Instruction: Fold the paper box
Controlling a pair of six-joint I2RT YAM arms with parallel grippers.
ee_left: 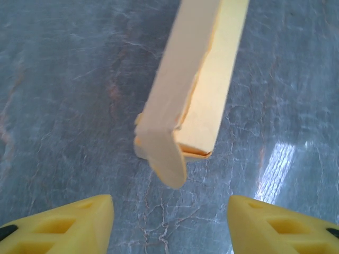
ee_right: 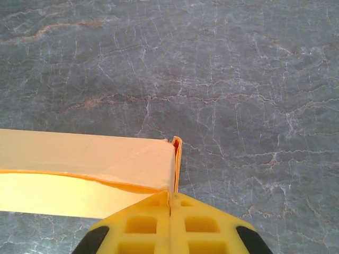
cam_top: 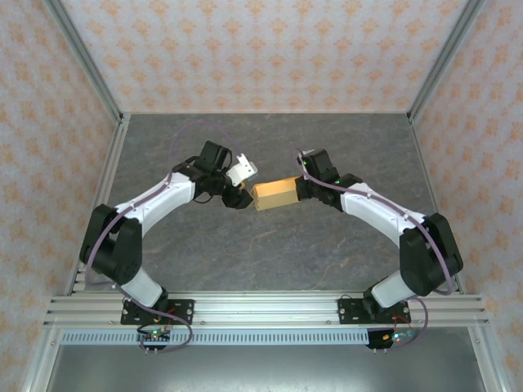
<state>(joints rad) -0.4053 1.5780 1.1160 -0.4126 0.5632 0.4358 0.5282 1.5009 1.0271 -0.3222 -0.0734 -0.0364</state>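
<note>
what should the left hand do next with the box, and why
Probably ease the open left hand forward and close on the loose end flap so it can be tucked in. That flap sticks out from the near end of the paper box, which looks not yet closed, and the right hand is shut on a thin edge at the other end, steadying the box.

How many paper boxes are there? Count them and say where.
1. The paper box is at the middle of the table, one end pinched in the right gripper, the other facing the open left gripper.
</note>
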